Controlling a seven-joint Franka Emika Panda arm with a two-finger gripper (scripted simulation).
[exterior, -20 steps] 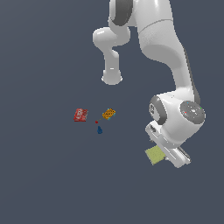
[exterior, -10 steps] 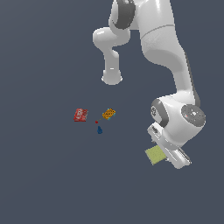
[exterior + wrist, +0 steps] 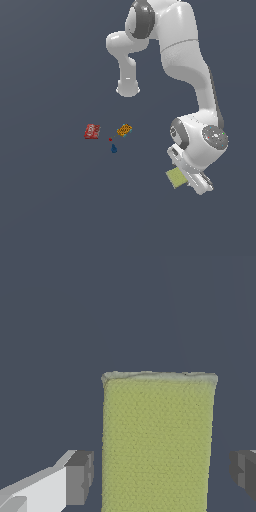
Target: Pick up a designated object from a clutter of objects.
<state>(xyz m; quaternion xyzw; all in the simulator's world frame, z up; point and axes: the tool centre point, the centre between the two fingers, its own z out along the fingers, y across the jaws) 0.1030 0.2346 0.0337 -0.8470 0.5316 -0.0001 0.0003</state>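
Note:
The designated object, a flat pale yellow-green slab (image 3: pixel 175 177) (image 3: pixel 157 446), lies on the dark floor at the exterior view's lower right, apart from the clutter of objects. My gripper (image 3: pixel 161 481) straddles it. It is open: one grey fingertip (image 3: pixel 80 483) and the other fingertip (image 3: pixel 243 476) stand on either side of the slab, each with a gap. In the exterior view the white hand (image 3: pixel 192 177) sits right beside the slab and hides the fingers.
The other clutter lies toward the exterior view's left: a red flat box (image 3: pixel 92 131), an orange patterned box (image 3: pixel 124 130), a small blue cone-like piece (image 3: pixel 113 148) and a tiny red speck (image 3: pixel 110 139). The arm's base (image 3: pixel 128 90) stands behind them.
The wrist has shifted only slightly over the slab. The slab and the other items have stayed where they were.

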